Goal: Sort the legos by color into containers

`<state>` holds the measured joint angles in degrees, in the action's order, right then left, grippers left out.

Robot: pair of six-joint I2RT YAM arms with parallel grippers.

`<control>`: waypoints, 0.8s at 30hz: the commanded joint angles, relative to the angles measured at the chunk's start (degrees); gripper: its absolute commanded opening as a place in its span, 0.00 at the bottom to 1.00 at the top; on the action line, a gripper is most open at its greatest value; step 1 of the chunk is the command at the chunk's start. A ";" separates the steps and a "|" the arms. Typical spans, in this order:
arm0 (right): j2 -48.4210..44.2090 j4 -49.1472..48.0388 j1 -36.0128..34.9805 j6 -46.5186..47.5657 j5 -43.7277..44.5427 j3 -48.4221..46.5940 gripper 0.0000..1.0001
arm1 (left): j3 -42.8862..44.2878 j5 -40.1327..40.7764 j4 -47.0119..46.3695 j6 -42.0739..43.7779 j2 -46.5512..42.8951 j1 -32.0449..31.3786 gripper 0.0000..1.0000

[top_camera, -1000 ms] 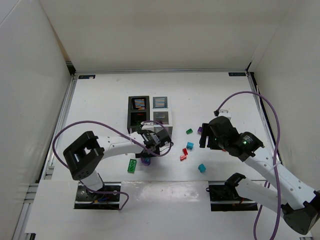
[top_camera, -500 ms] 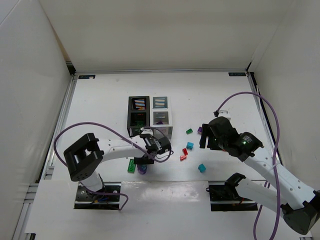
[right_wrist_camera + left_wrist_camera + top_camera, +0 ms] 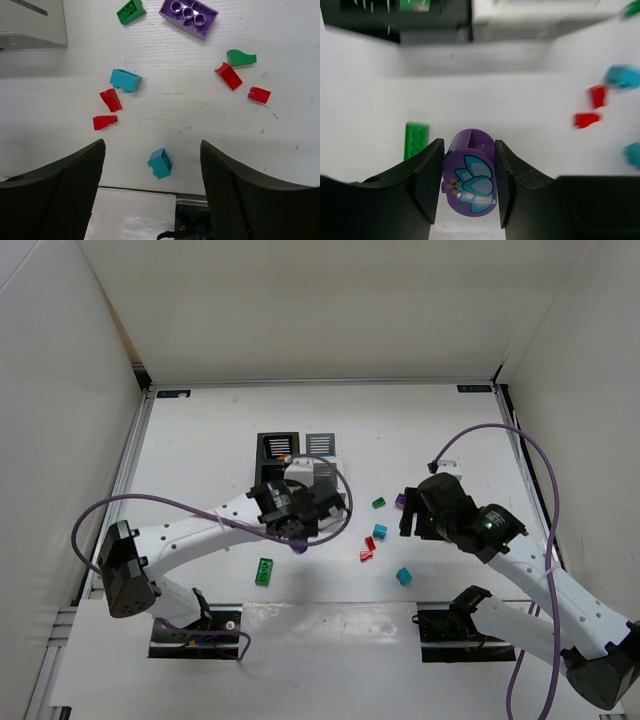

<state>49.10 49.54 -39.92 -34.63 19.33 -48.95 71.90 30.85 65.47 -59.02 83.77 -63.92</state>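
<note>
White table (image 3: 200, 440): left gripper (image 3: 468, 147) clamps a purple printed brick (image 3: 470, 180), containers (image 3: 261, 455) at twelve o'clock; right gripper (image 3: 152, 146) jaws stand apart above loose legos (image 3: 125, 80).

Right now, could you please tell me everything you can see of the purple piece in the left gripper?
The purple piece is a rounded, glossy, plastic-looking brick with a printed pale-blue petal motif and small yellow dots on the face toward the wrist camera. It sits between the two black fingers of the left gripper, which press on its left and right sides; nothing else touches it. It seems to hang clear of the table, where a green plate lies nearby.
</note>
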 commanded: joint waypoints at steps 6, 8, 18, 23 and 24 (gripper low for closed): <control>-0.94 -1.81 3.27 1.58 -0.78 -1.68 0.79 | 15.19 1.50 -9.82 19.80 5.15 10.21 0.44; -0.76 -2.08 4.41 1.93 -1.14 -1.50 0.79 | 19.04 1.32 -10.88 21.84 7.10 12.68 0.44; -0.32 -3.48 13.90 4.83 -6.23 -0.89 0.79 | 25.39 -3.52 -14.58 26.15 16.69 17.78 0.44; -0.14 -4.89 16.71 6.33 -9.05 0.25 0.79 | 23.91 -5.27 -17.04 27.03 17.31 18.04 0.63; 0.03 -5.06 16.98 6.68 -9.31 0.26 0.79 | 23.64 -5.54 -17.57 27.21 17.31 17.87 0.63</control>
<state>49.12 47.07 -23.88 -29.80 12.21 -48.95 94.76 26.98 50.92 -33.12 103.02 -45.91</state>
